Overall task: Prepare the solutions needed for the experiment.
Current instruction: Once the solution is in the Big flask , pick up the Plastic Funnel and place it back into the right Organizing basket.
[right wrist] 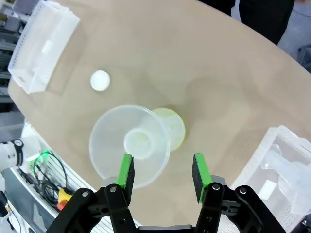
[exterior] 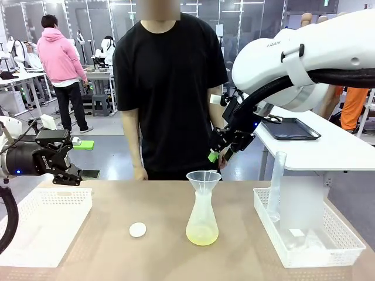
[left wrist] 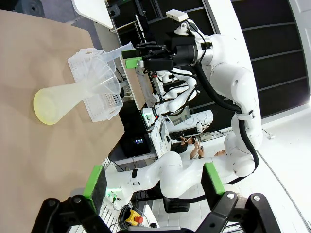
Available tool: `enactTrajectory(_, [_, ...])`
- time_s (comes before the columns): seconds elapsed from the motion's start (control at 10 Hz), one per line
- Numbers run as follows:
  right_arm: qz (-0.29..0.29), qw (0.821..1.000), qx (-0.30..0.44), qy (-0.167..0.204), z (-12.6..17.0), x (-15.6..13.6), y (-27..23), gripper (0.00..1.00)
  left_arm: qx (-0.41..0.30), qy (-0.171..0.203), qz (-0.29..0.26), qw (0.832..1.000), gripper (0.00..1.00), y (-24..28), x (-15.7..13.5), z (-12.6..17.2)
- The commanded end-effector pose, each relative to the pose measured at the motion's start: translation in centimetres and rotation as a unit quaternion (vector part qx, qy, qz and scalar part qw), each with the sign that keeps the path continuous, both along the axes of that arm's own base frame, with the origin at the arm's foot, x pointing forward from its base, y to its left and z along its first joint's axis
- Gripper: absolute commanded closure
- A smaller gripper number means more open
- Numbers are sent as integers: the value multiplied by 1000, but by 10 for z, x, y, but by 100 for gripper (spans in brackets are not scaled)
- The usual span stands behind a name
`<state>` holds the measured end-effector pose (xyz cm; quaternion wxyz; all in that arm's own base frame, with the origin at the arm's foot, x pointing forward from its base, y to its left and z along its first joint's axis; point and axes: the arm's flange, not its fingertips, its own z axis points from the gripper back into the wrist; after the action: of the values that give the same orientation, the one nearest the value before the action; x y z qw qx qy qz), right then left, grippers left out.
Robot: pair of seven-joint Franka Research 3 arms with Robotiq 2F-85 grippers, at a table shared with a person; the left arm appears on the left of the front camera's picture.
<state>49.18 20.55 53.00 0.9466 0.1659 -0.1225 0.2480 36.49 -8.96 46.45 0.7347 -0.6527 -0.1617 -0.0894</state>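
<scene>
Bench (exterior: 111, 257) middle: solutions (exterior: 202, 236) are held shallow in the flask (exterior: 202, 218), funnel (exterior: 204, 177) seated on top, presumably for pouring. Right jaws are held part-open, empty, above it; left jaws parked wide open, empty.

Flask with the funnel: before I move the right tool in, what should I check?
1. Flask upright on the table: ok.
2. Funnel seated in the flask's neck: ok.
3. Liquid a shallow yellow layer at the bottom, none seen spilled: ok.
4. Right tool open, empty, above the funnel and clear of it: ok.
5. Left tool open, empty, off to the left side: ok.
6. Funnel fully drained: cannot tell.
</scene>
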Motion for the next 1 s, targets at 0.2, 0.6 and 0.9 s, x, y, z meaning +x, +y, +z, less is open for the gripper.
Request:
enactTrajectory(0.2, [17,998,-57,37,-2,7,4,39,-4,2,-4,1000,0,0,-1,2])
enactTrajectory(0.6, [12,997,-56,45,-18,0,14,39,-4,2,-4,1000,0,0,-1,2])
enactTrajectory(0.9, [11,996,-65,56,-25,-4,19,39,-4,2,-4,1000,0,0,-1,2])
